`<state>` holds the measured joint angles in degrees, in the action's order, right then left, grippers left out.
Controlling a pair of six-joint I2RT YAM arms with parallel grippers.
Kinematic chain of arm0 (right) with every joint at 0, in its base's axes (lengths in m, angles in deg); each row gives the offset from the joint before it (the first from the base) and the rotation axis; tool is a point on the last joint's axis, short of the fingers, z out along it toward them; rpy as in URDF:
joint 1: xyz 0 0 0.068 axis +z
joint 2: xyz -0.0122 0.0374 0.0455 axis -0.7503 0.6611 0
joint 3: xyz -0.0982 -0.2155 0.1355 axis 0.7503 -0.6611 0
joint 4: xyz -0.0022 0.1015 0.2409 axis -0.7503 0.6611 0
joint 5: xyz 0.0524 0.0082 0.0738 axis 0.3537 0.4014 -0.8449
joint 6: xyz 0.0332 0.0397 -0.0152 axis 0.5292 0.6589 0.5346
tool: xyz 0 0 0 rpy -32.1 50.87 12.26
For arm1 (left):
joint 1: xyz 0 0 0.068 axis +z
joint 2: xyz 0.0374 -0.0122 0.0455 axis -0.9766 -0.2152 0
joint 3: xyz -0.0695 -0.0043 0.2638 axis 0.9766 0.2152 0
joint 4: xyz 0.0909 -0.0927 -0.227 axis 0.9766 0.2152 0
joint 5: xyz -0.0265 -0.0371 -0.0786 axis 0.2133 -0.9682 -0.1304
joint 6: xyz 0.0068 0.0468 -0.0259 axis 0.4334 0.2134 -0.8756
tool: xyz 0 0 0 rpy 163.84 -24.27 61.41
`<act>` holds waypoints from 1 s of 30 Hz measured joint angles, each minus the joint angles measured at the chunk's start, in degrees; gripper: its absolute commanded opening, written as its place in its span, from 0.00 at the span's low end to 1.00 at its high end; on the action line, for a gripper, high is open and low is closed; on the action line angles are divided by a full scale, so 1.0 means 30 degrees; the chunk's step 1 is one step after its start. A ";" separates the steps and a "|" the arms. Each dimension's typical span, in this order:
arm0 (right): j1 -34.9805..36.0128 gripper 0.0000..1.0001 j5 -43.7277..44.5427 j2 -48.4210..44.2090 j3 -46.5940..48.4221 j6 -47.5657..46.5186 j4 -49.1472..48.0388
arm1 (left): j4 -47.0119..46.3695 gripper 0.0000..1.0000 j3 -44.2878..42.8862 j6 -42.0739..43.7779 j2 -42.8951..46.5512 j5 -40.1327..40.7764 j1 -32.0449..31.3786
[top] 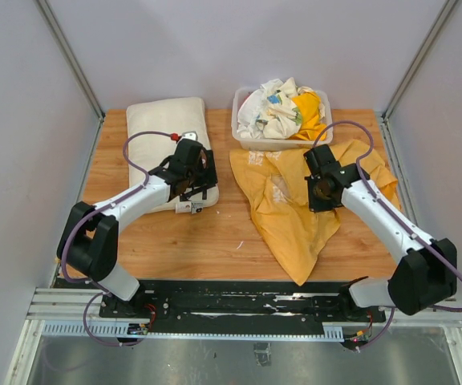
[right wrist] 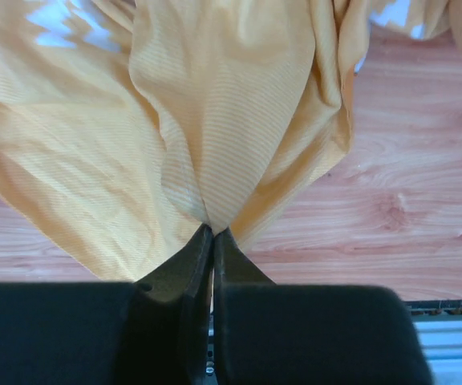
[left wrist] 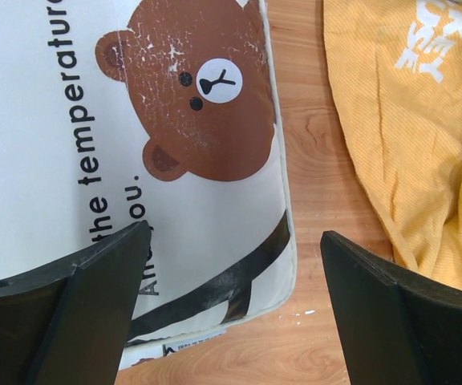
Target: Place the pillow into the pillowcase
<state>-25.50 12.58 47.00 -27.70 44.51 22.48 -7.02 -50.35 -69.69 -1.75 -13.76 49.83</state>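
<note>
While the left claw point(top: 189, 183) hangs wide open over the pillow point(top: 163, 124), the right claw point(top: 325, 189) is clamped shut on a pinch of the pillowcase point(top: 283, 216).

Pillow first: it's a cream-white rectangle lying flat on the back-left part of the table point(top: 207, 249), long side running front to back. From the left wrist view you get the print up close. There's a brown bear face point(left wrist: 199, 104) with a white muzzle and a cracked, worn look, black lettering running along the side, and a black band curving across the near corner. A small tag sticks out at the pillow's point(left wrist: 38, 160) near edge. The left claw point(left wrist: 235, 233) frames that corner and its fingers aren't touching anything as far as I can tell.

The pillowcase is orange-yellow with a fine ribbed weave, spread crumpled on the right half of the table and tapering to a point toward the near edge. Whitish print patches show on it, and the left wrist view catches white lettering on the pillowcase point(left wrist: 423, 144). Bare wood sits between it and the pillow, so they're apart.

Right wrist view: the right claw's point(right wrist: 212, 233) fingertips meet on a fold of the pillowcase point(right wrist: 175, 120), and the cloth fans out from there.

Behind the pillowcase sits a clear bin point(top: 239, 120) stuffed with patterned cloths point(top: 279, 108).
</note>
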 measured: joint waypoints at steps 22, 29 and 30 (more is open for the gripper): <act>0.0051 0.01 -0.3271 -0.0517 0.3286 -0.0350 0.0546 | 0.1902 0.99 -0.0670 0.0532 0.0670 0.1741 -0.0051; 0.0051 0.01 -0.3898 -0.1202 0.4503 -0.0597 0.0335 | 0.3504 0.99 -0.0459 -0.0124 0.1705 0.3198 0.1654; 0.0051 0.01 -0.3971 -0.1202 0.4495 -0.0619 0.0328 | 0.3563 0.99 -0.0270 -0.0138 0.2047 0.3075 0.2055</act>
<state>-25.35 0.66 43.40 -14.21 42.65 23.46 3.66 -51.16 -70.11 4.39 -4.54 55.99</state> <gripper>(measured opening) 0.013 0.992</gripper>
